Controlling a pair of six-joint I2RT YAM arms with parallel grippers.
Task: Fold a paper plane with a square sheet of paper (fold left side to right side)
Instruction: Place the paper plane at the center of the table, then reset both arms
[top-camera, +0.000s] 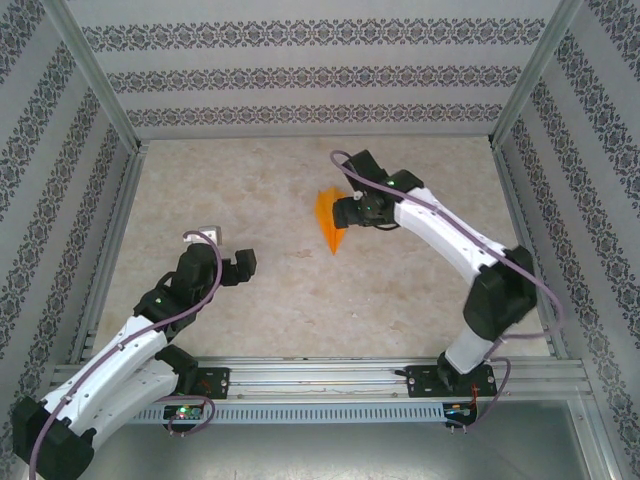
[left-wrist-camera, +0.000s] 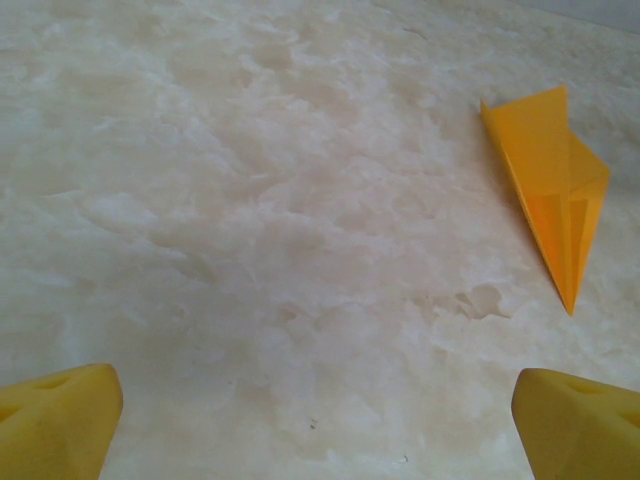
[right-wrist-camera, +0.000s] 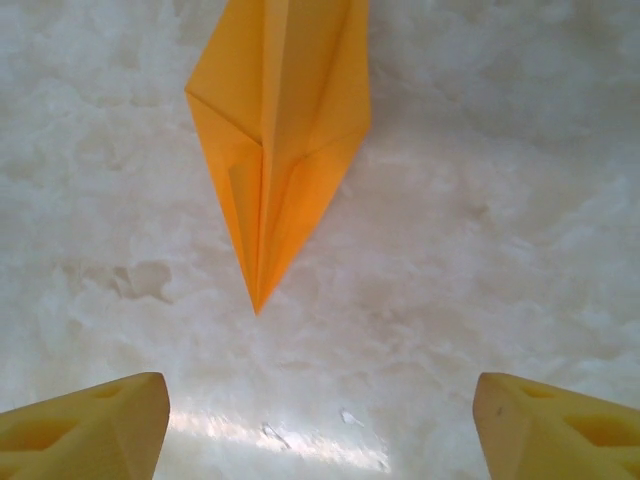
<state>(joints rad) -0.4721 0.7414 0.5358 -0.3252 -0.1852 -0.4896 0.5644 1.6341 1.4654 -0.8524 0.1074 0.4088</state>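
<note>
Closest to your right wrist camera are the two yellow fingertips (right-wrist-camera: 85, 425), spread wide at the lower corners with bare table between them. Just ahead of that gap lies the paper plane (right-wrist-camera: 280, 150), a narrow orange dart lying flat, its centre crease running toward you and its nose aimed at the space between the fingers. It is well below them, not touching.

From above, the plane (top-camera: 330, 222) lies a little beyond the middle of the table (top-camera: 250, 190), with your right gripper (top-camera: 348, 212) hanging over its right edge. Your left gripper (top-camera: 240, 262) waits well apart on the near left, fingers wide apart and empty, and sees the dart (left-wrist-camera: 555, 190) off at its upper right.

By the look of it, the folding is done or nearly so, and you have already let go. The next move calls for drawing the right arm back, already high enough that no finger catches the nose or drags the light paper. If the wings look slack, press along the ridge first.
</note>
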